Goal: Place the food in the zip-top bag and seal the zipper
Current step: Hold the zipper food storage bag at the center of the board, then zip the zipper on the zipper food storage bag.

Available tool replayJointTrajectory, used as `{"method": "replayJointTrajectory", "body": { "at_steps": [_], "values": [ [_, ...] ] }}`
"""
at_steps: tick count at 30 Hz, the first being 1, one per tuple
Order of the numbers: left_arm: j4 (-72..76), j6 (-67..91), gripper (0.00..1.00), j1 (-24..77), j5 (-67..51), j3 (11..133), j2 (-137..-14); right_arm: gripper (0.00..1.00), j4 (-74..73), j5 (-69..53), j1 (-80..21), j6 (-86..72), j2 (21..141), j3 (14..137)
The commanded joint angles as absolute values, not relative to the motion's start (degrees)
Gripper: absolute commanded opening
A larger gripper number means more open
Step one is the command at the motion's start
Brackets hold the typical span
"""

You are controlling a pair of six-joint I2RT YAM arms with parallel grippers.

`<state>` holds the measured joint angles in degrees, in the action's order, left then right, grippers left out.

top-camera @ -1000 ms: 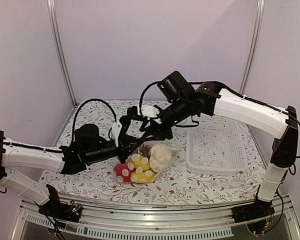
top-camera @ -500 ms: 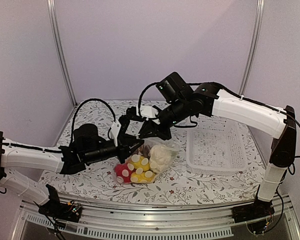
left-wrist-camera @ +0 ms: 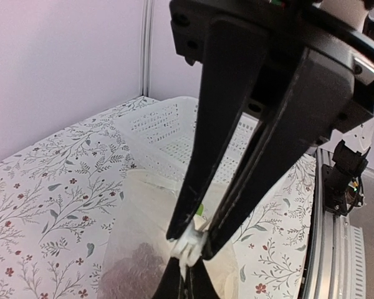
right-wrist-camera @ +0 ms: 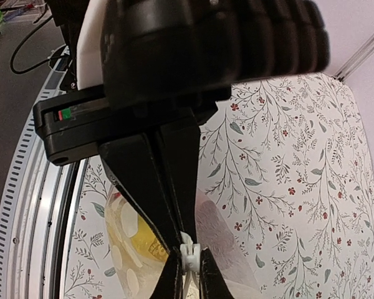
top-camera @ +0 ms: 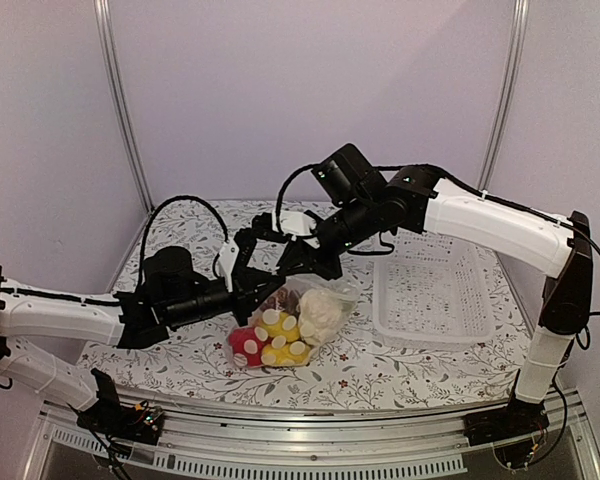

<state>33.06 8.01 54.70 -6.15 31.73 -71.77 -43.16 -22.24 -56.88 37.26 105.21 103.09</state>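
While left claw and right claw both clamp tight on the zipper at one spot, bag with food lies below them; zipper's run unclear.

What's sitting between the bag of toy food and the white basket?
Nothing: only a bare strip of flowered table separates the bag from the basket, seen in the top view.

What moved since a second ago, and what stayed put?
The right tool closed its fingers onto the top edge of the zip-top bag, beside the left tool, which is pinched there too. The bag, the food inside and the white basket stayed put.
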Motion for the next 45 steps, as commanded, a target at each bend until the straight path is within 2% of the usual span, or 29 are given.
{"method": "replayJointTrajectory", "body": {
  "at_steps": [1, 26, 45],
  "values": [
    [35.07, 7.87, 0.00, 54.98, -5.10, 31.01, -69.15, 0.05, -43.71, -20.46, -56.43, 38.11, 106.20, 102.27],
    [32.88, 6.71, 0.00, 54.85, -0.18, 25.81, -60.55, 0.05, -45.68, -22.07, -45.44, 39.35, 107.45, 98.06],
    [35.33, 6.49, 0.00, 54.50, 3.58, 22.74, -59.98, 0.06, -44.17, -21.31, -39.21, 40.18, 104.36, 90.79]
  ]
}}
